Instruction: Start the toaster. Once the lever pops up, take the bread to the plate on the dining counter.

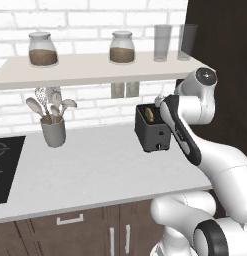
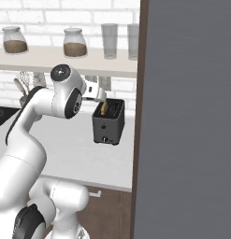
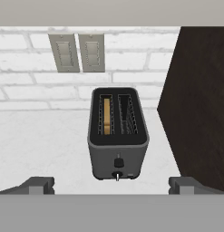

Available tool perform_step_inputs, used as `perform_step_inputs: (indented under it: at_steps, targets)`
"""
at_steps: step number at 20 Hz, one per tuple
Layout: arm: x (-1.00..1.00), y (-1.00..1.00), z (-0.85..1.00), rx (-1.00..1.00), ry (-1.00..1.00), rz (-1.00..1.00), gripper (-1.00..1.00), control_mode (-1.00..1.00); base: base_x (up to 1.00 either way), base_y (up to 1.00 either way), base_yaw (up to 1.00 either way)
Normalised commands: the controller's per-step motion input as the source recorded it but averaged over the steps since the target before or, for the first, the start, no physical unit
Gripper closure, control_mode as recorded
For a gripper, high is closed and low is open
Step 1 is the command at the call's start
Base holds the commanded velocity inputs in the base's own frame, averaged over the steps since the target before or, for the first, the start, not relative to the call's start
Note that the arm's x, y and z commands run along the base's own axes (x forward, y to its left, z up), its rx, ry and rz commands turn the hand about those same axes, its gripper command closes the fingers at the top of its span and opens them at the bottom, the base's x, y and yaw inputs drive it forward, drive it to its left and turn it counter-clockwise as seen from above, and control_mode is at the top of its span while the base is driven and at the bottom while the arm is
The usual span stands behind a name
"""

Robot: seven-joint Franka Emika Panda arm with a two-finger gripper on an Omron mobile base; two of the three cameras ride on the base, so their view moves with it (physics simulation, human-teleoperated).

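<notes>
The dark grey toaster (image 3: 118, 140) stands on the pale worktop (image 1: 95, 165) against the brick wall, also seen as the toaster (image 1: 151, 130) and the toaster (image 2: 109, 122). A tan slice of bread (image 3: 106, 115) sits upright in its left slot; the other slot holds nothing. The lever (image 3: 117, 162) and a small knob (image 3: 117, 175) are on the narrow face turned toward me. My gripper (image 3: 112, 186) hovers above and in front of the toaster, open, its fingertips (image 3: 38, 185) spread wide with nothing between them. The plate and the dining counter are out of view.
A tall dark cabinet (image 3: 199, 99) stands close to the toaster's right. A shelf (image 1: 95, 67) with jars and glasses hangs above. A utensil holder (image 1: 53, 131) and a black cooktop (image 1: 5, 167) lie to the left. Two wall outlets (image 3: 77, 52) are behind the toaster.
</notes>
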Motion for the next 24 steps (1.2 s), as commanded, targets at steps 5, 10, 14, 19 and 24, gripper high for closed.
perform_step_inputs:
  at_steps: [5,10,14,19,24]
  targets:
    - [0.0,0.0,0.0,0.0,0.0,0.0,-1.0,-1.0,0.0,0.0,0.0]
    - [0.0,0.0,0.0,0.0,0.0,0.0,-1.0,-1.0,0.0,0.0,0.0]
    - [0.0,0.0,0.0,0.0,0.0,0.0,-1.0,-1.0,0.0,0.0,0.0]
    - [0.0,0.0,0.0,0.0,0.0,0.0,-1.0,-1.0,0.0,0.0,0.0]
    - [0.0,0.0,0.0,0.0,0.0,0.0,-1.0,-1.0,0.0,0.0,0.0]
